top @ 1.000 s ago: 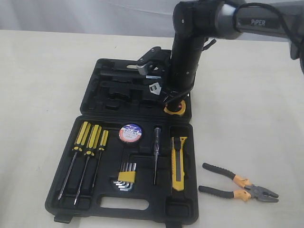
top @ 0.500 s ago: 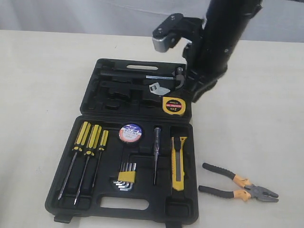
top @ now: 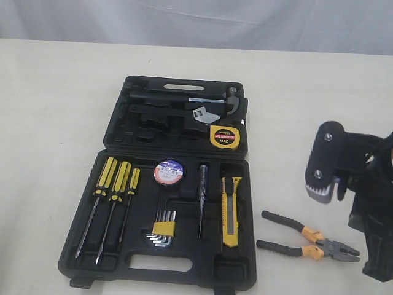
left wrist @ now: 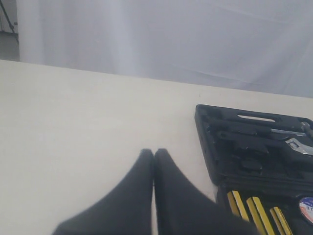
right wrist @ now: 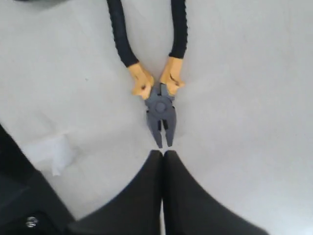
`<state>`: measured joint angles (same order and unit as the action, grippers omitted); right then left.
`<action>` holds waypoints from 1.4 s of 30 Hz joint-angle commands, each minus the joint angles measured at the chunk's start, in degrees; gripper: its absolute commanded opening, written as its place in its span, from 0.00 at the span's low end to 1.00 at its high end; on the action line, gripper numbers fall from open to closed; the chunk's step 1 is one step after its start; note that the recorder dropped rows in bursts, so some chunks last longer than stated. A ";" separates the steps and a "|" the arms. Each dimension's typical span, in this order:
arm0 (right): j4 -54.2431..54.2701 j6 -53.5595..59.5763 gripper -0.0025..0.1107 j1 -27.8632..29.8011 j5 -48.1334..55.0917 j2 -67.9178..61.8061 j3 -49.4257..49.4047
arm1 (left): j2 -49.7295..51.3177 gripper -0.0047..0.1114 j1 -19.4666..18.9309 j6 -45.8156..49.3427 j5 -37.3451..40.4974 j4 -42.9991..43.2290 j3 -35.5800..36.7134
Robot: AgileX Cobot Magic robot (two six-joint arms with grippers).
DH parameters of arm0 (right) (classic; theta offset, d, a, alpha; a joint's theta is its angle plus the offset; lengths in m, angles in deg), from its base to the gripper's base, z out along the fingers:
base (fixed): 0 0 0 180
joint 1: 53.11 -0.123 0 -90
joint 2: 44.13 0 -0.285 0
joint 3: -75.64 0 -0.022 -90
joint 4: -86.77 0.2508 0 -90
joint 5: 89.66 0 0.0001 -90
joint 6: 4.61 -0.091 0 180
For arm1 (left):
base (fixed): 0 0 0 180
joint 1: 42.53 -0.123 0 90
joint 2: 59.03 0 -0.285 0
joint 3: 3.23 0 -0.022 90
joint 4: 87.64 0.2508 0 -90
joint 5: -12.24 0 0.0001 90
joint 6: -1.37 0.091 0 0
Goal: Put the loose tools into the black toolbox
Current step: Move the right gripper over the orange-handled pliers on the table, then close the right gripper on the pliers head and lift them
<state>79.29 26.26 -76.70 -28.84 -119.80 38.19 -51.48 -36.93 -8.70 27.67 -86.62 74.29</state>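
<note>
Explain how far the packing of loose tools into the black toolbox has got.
Done: the tape measure, tape roll and utility knife lie in the black toolbox. In hand: nothing; the right gripper, fingers shut and empty, hangs near the pliers. Left: those pliers, on the table beside the box.

three screwdrivers (top: pixel 121 179) side by side | hex keys (top: pixel 163 228) | hammer (top: pixel 232 101) | wrench (top: pixel 204 115) | tester pen (top: pixel 202 192)

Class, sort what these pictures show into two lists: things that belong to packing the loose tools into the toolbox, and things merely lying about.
Job: toolbox, tape measure, tape roll, utility knife, pliers.
Lying about: screwdrivers, hammer, wrench, hex keys, tester pen.
</note>
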 commanded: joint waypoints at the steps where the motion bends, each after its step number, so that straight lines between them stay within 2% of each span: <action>1: -3.67 4.95 0.10 -0.03 -8.74 0.84 -5.42 | 0.23 0.04 0.33 0.02 -0.01 -0.22 -0.30; 6: 0.50 10.21 0.47 -0.03 -11.15 0.84 -7.90 | 0.23 0.04 0.33 0.02 -0.01 -0.22 -0.30; 10: 1.61 18.50 0.48 -0.03 -11.64 0.84 -9.55 | 0.23 0.04 0.33 0.02 -0.01 -0.22 -0.30; 14: 1.14 19.01 0.53 -0.03 -13.78 0.84 -11.08 | 0.23 0.04 0.33 0.02 -0.01 -0.22 -0.30; 17: 1.14 18.37 0.58 -0.03 -15.37 0.84 -11.18 | 0.23 0.04 0.33 0.02 -0.01 -0.22 -0.30; 24: 1.14 16.80 0.58 0.18 -18.48 -1.46 -11.18 | 0.23 0.04 0.33 0.02 -0.01 -0.22 -0.30; 33: -0.92 16.31 0.58 0.18 -19.52 -12.52 -11.18 | 0.23 0.04 0.33 0.02 -0.01 -0.22 -0.30; 42: -2.30 8.07 0.58 0.18 -25.54 -18.61 -11.18 | 0.23 0.04 0.33 0.02 -0.01 -0.22 -0.30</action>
<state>77.69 36.31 -76.70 -52.30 -136.69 27.24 -51.48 -36.93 -8.70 27.67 -86.62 74.29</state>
